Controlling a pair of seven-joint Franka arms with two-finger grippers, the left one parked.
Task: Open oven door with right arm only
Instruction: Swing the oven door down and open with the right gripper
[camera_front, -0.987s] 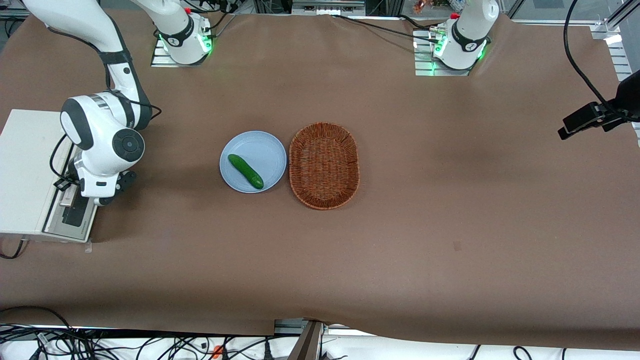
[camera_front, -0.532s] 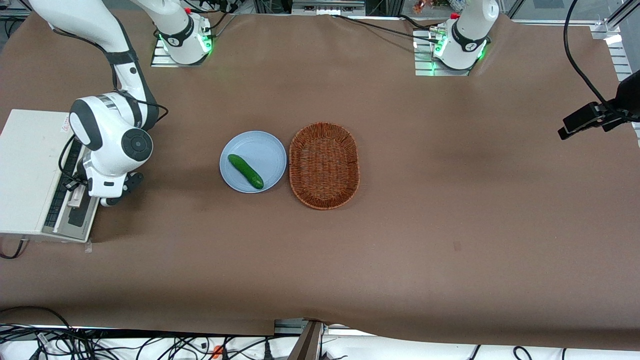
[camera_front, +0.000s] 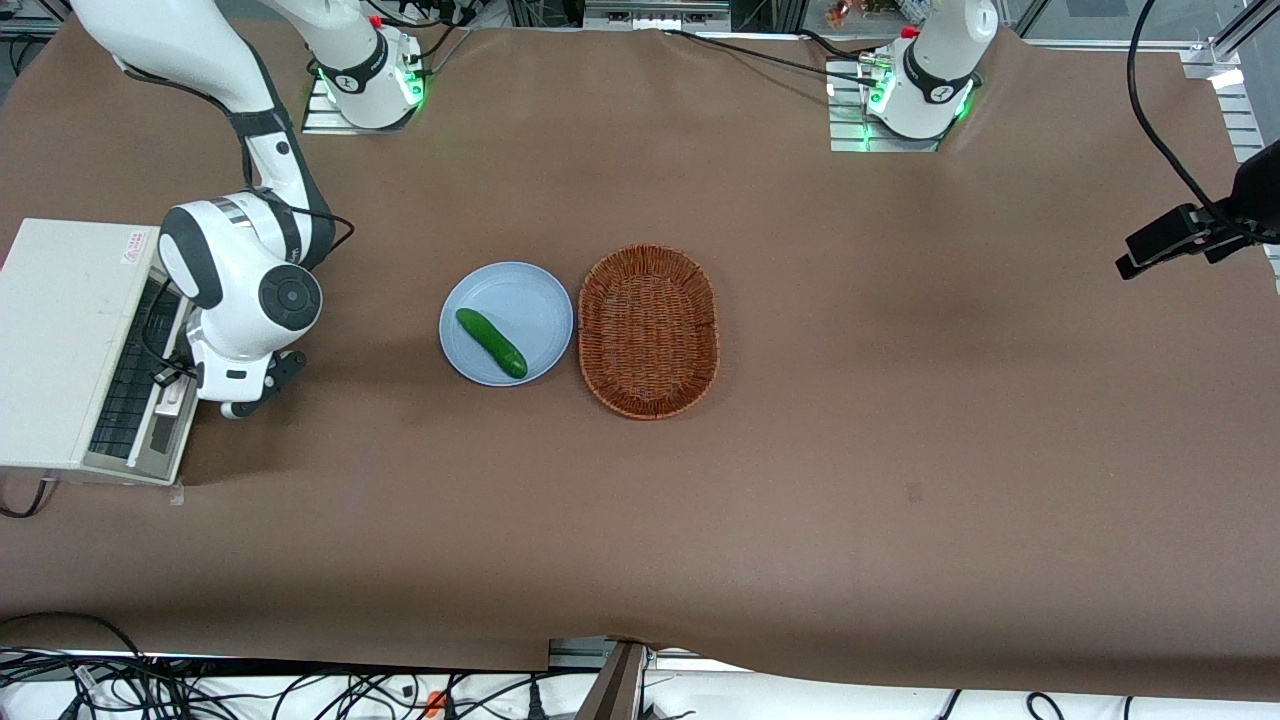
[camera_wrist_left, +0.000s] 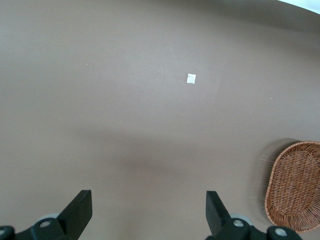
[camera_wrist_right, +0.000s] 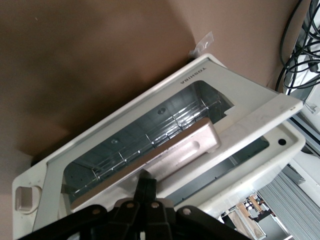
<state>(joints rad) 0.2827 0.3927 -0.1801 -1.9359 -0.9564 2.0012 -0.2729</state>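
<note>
**Brown-covered table, oven door part-way open at the frame's left edge**

Brown cloth (camera_front: 900, 400) covers the whole tabletop, lightly wrinkled; cable tangles run along the bottom edge of the front view. At the left edge of that frame sits the cream-white oven (camera_front: 55, 330), with the oven door (camera_front: 150, 400) swung out and tilted away from the body. The right arm (camera_front: 240, 290) hangs over the door, its gripper (camera_front: 175, 385) at the handle bar (camera_wrist_right: 182, 150). In the wrist view the black fingers (camera_wrist_right: 145, 192) are closed against the bar, and the wire rack (camera_wrist_right: 165, 127) shows through the glass. Mid-frame, a blue plate (camera_front: 530, 290) carries a cucumber (camera_front: 491, 342), just beside a wicker basket (camera_front: 648, 331). A black camera mount (camera_front: 1190, 235) sticks in at the right edge.
</note>
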